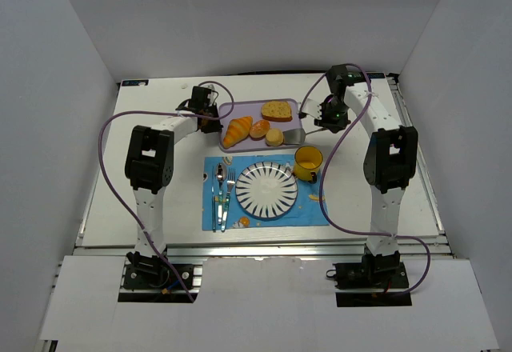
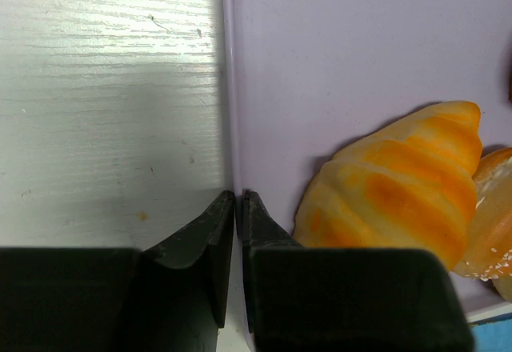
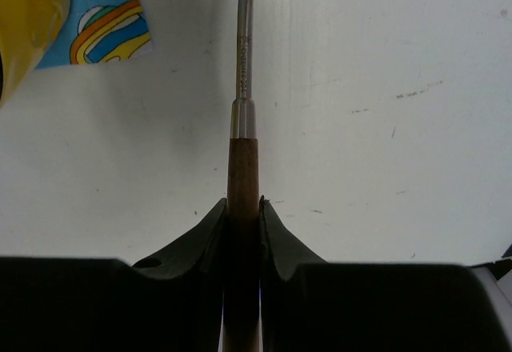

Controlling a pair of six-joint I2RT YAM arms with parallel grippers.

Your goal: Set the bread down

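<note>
Top external view: the small round pale-golden bun (image 1: pixel 274 137) lies at the near right corner of the lavender rectangular tray (image 1: pixel 246 110), just beside the orange-brown oval roll (image 1: pixel 260 129). You should judge it light, soft and easily dented, so lift it from beneath rather than squeezing. The wooden-handled metal spatula (image 1: pixel 294 137) rests beside it, its handle pinched by the right tool (image 3: pixel 242 208). The left tool (image 2: pixel 238 208) is clamped on the tray's rim.

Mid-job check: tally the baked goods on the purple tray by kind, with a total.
croissant: 1
toast slice: 1
oval roll: 1
round bun: 1
Total: 4
</note>
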